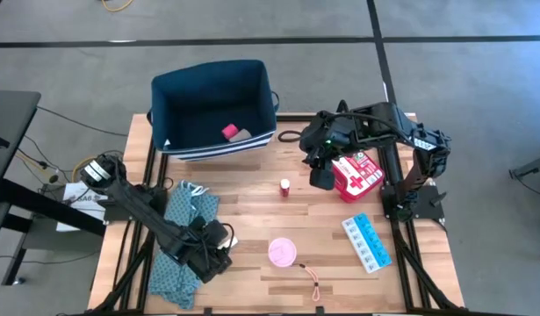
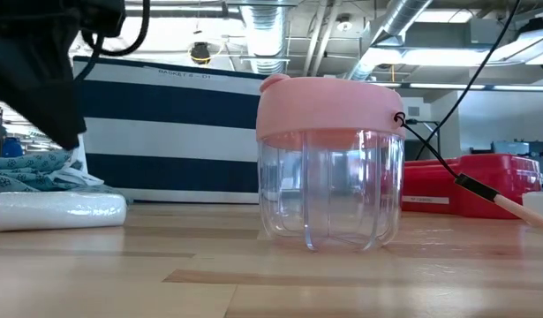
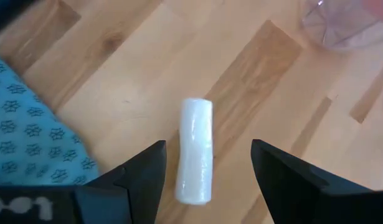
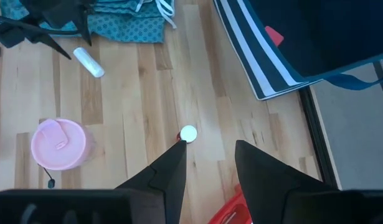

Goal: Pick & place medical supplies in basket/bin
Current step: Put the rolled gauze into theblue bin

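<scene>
Supplies lie spread over the wooden table (image 1: 252,224): a white roll (image 3: 195,151) near the left front, a pink-lidded clear cup (image 1: 282,252) toward the front middle, a white-capped red vial (image 1: 285,186) at the centre, a red first-aid case (image 1: 359,175) and a blue pill organizer (image 1: 366,242) on the right side. The navy striped bin (image 1: 213,109) stands at the far edge, holding a pink block (image 1: 229,132). The left gripper (image 3: 207,174) hangs just above the white roll, fingers spread wide either side of it, beside a teal patterned cloth (image 1: 183,219). The right gripper (image 4: 208,163) hovers over the vial, jaws partly apart, holding nothing.
</scene>
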Robot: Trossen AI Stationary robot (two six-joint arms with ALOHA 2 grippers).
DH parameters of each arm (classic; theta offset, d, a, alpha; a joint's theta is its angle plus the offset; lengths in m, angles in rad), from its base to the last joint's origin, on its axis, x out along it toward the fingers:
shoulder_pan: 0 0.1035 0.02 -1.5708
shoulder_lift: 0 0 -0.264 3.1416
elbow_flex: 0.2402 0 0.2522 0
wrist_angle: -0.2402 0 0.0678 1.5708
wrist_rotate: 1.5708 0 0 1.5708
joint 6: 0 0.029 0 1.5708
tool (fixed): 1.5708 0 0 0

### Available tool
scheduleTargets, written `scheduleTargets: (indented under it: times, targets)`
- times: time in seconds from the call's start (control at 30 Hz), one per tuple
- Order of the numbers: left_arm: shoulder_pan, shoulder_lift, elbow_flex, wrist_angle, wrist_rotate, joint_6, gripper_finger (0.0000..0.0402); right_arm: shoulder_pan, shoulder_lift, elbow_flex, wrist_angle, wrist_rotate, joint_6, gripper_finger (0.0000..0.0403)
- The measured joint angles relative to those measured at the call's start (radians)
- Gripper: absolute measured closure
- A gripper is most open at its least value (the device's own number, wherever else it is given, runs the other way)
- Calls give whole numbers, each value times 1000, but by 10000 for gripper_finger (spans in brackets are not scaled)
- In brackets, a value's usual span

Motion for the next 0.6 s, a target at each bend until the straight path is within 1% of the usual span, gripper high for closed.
scheduleTargets:
  times: [0.17, 0.3, 0.53, 0.6]
  targets:
    - [1, 0, -93, 104, -8, 27, 178, 0, 0, 0, 0, 0, 0, 273]
    - [0, 0, -160, 226, 5, 33, 178, 0, 0, 0, 0, 0, 0, 273]
    - [0, 0, -281, 445, 51, 119, 179, 0, 0, 0, 0, 1, 0, 273]
    - [3, 0, -304, 461, 47, 120, 184, 0, 0, 0, 0, 1, 0, 273]
